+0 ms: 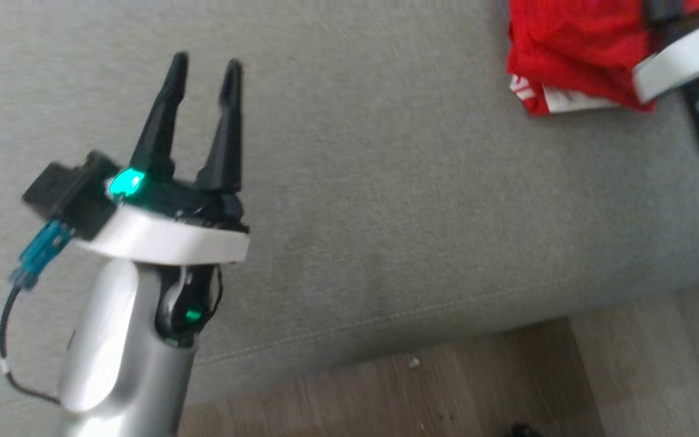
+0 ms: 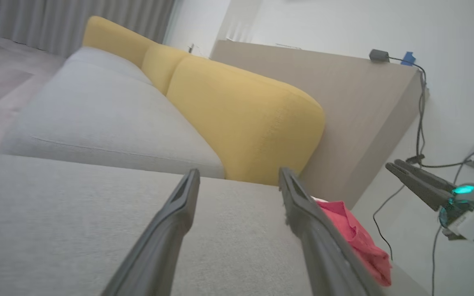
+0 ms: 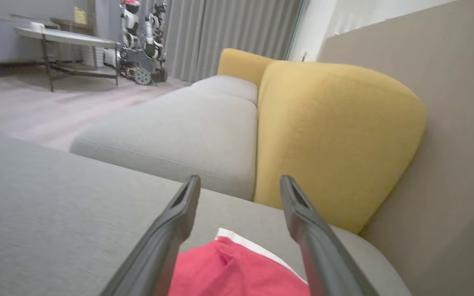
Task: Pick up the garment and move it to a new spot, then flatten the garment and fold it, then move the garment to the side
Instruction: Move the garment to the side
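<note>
A crumpled red fabric garment with white trim (image 1: 568,48) lies at the far right corner of a grey upholstered seat (image 1: 386,182), near a yellow cushioned backrest (image 3: 335,135). The right gripper (image 3: 241,179) hovers over it, fingers spread and holding nothing. The left gripper (image 1: 207,60) hangs above bare grey fabric well apart from the garment, its fingers also parted and empty.

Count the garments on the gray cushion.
1. The red garment lies at the gray cushion's far right corner in the head view, by the right gripper, away from the left gripper. Its top runs out of frame, so more could be hidden.
</note>
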Available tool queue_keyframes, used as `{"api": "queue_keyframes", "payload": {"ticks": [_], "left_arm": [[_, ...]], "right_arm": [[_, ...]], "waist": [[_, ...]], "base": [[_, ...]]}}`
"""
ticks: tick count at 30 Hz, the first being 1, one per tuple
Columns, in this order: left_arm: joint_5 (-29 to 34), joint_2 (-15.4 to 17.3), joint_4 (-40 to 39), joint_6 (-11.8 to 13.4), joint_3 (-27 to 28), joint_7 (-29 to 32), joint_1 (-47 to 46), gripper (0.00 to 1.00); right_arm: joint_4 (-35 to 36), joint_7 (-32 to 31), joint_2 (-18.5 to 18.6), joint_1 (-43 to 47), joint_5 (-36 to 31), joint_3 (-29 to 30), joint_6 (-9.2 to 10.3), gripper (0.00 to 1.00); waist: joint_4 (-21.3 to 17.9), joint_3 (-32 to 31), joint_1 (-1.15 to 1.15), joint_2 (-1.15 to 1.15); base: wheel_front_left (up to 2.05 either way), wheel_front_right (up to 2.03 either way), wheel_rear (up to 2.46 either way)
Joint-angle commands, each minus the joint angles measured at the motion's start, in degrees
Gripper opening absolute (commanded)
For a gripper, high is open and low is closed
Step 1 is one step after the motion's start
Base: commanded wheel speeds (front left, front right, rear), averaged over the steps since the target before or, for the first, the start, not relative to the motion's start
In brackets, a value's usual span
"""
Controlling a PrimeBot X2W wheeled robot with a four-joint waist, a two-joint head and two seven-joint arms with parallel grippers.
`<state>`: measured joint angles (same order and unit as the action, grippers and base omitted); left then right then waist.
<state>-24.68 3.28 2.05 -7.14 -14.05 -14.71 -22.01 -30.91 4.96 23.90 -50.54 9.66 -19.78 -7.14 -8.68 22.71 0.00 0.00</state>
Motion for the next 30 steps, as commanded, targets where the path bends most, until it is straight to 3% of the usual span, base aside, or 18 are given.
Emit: {"api": "queue_keyframes", "payload": {"ticks": [1, 12, 18, 21, 30], "left_arm": [[-0.5, 0.4, -2.1, -0.4, 2.3, -0.3, 0.4, 1.00], [2.0, -0.3, 0.3, -0.2, 9.7, -0.3, 10.3, 1.00], [3.0, -0.4, 1.7, 0.0, 10.2, -0.3, 14.0, 1.00], [6.0, -0.4, 2.4, -0.1, 9.5, -0.3, 16.0, 1.00], [7.5, -0.4, 2.9, 0.2, 9.5, -0.3, 20.5, 1.00]], "right_arm": [[2.3, 0.8, -0.2, 1.8, -0.8, 0.3, -0.35, 1.00], [10.0, 5.8, -12.1, 16.3, -5.1, 7.9, -0.35, 1.00], [13.8, 6.9, -17.3, 26.4, -8.1, 12.4, -0.35, 1.00], [14.2, 7.6, -18.8, 31.2, -11.0, 14.5, -0.35, 1.00], [14.8, 9.2, -21.0, 40.7, -16.2, 18.7, -0.35, 1.00]], "waist": [[2.8, -3.4, 0.00, 0.00], [9.3, -13.1, 0.00, 0.00], [10.9, -16.6, 0.00, 0.00], [11.3, -18.5, 0.00, 0.00], [12.0, -21.3, 0.00, 0.00]], "base": [[0.00, 0.00, 0.00], [0.00, 0.00, 0.00], [0.00, 0.00, 0.00], [0.00, 0.00, 0.00], [0.00, 0.00, 0.00]]}}
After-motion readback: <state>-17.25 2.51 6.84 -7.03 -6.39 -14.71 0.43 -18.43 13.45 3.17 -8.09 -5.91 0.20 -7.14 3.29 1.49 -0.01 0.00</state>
